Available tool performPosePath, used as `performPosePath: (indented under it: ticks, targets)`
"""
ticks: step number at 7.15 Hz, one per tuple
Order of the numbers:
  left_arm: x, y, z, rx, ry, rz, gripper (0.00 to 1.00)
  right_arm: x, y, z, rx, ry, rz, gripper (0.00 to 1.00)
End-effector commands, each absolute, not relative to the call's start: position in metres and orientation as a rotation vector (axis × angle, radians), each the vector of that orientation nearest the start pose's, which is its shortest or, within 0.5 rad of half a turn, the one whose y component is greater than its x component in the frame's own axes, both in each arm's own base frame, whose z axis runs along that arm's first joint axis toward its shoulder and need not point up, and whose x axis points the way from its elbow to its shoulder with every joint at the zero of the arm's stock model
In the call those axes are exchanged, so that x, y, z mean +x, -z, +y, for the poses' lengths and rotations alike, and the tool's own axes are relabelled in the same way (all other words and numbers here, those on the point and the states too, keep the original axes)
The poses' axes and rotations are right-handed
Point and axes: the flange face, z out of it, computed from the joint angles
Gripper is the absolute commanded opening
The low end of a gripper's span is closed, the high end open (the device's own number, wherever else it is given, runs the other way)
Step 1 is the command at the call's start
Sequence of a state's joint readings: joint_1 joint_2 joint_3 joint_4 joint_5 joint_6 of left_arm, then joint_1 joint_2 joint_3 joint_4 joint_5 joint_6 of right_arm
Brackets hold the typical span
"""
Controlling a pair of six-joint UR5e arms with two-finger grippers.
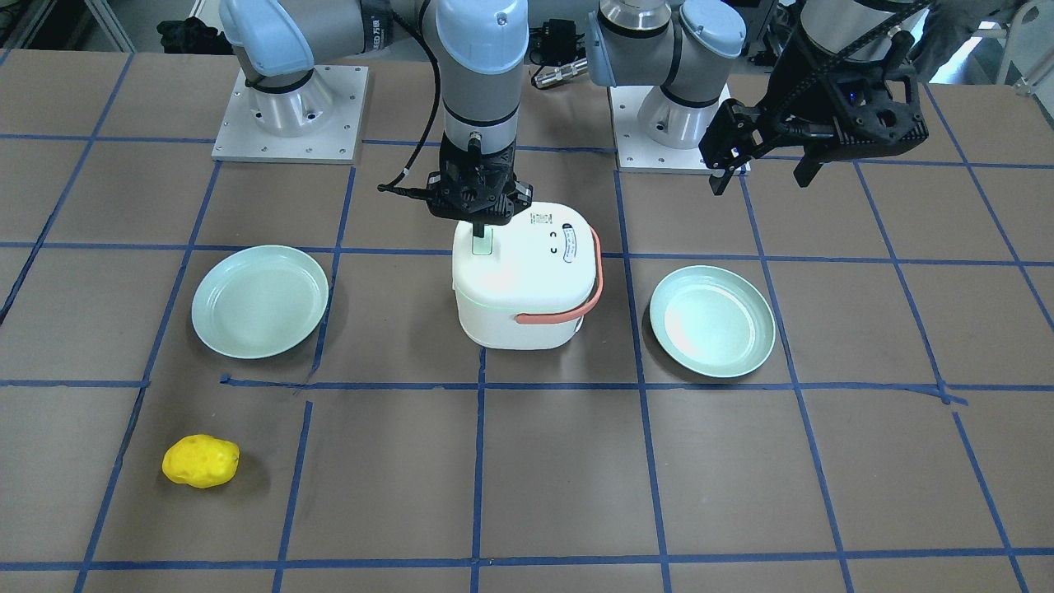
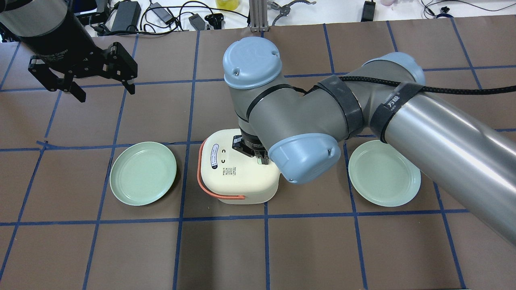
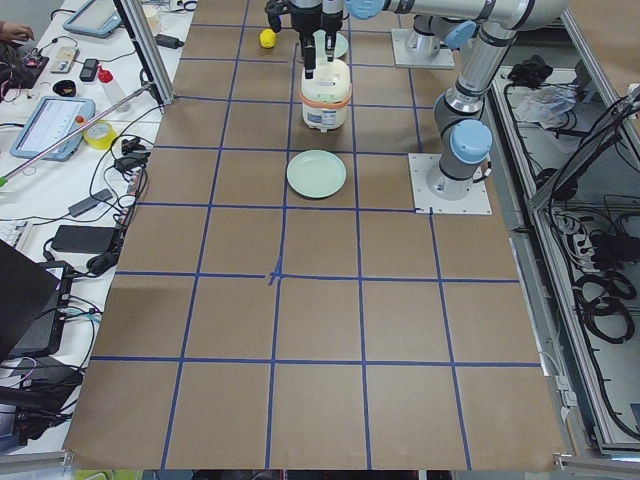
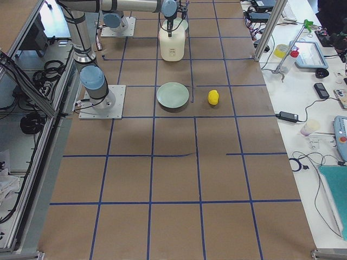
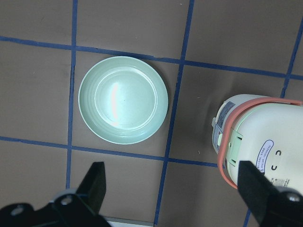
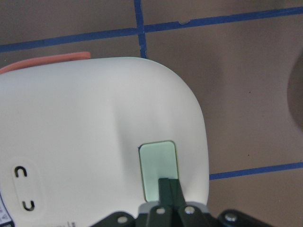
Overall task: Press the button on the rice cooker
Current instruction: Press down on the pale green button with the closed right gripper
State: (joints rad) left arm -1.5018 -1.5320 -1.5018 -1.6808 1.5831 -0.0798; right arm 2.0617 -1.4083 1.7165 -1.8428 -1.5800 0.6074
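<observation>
The white rice cooker [image 1: 527, 280] with an orange handle stands at the table's middle. The button [image 1: 480, 245], a pale green pad, sits on the lid near one edge. My right gripper [image 1: 479, 231] points straight down over it, shut and empty. In the right wrist view the shut fingertips [image 6: 168, 185] overlap the button's [image 6: 157, 163] near end and seem to touch it. In the overhead view the arm hides the button. My left gripper [image 1: 762, 177] is open and empty, high above the table, away from the cooker [image 5: 265, 142].
Two pale green plates flank the cooker, one [image 1: 259, 301] on my right side and one [image 1: 712, 321] on my left side. A yellow lumpy object [image 1: 200, 461] lies on the table's far side. Blue tape lines grid the brown table.
</observation>
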Motion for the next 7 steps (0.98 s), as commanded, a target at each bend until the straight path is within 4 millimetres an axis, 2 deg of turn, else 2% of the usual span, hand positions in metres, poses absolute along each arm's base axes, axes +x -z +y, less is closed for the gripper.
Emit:
performPosePath:
  ticks: [1,7]
  targets:
    - [-0.0992,-0.5300,-0.4805,-0.233,-0.002,3.121,1.00,0.3711,-0.3600,-0.4135,0.184,-0.022,3.155,0.01]
    - [-0.0992,-0.5300,-0.4805,-0.233,-0.002,3.121,1.00,0.3706,-0.3551,-0.4126,0.177,-0.011,3.152,0.01]
